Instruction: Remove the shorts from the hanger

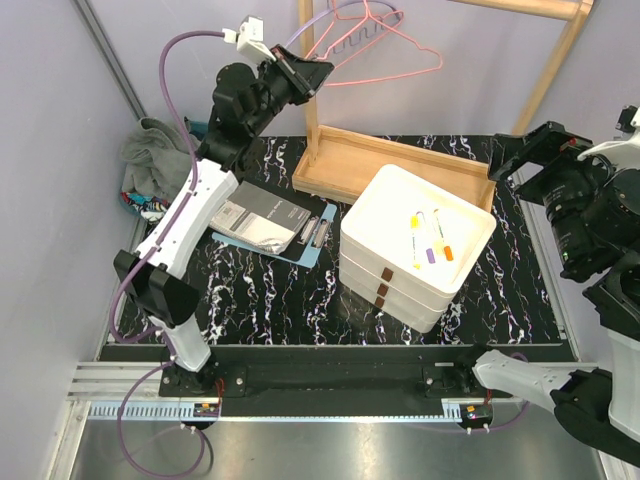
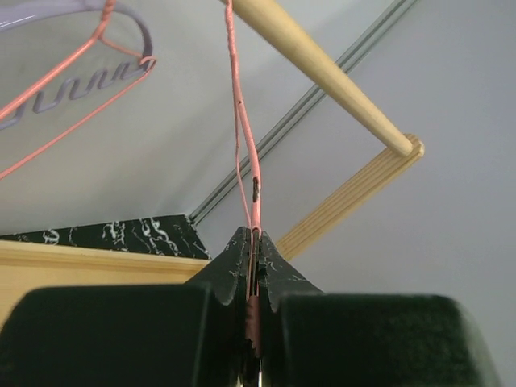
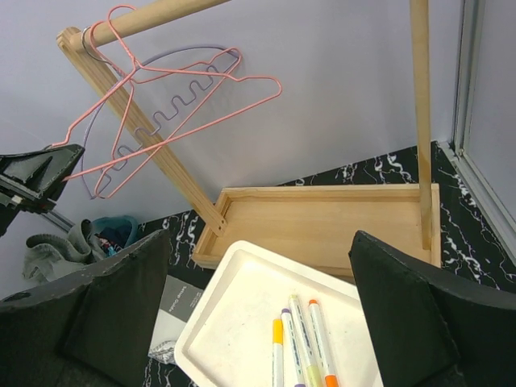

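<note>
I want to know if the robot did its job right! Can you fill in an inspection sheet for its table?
Surface: black marbled table, no spills seen.
Job's things: shorts heaped at the table's far left edge, off the hanger; pink hanger bare on the wooden rack.
Clutter: stacked white trays with markers on top; clipboard under a grey packet.
Hands: left hand shut on the pink hanger's wire; right hand open, holding nothing.
Cables: purple cable looping beside the left arm.
Surroundings: plain lilac walls; nothing else seen.
</note>
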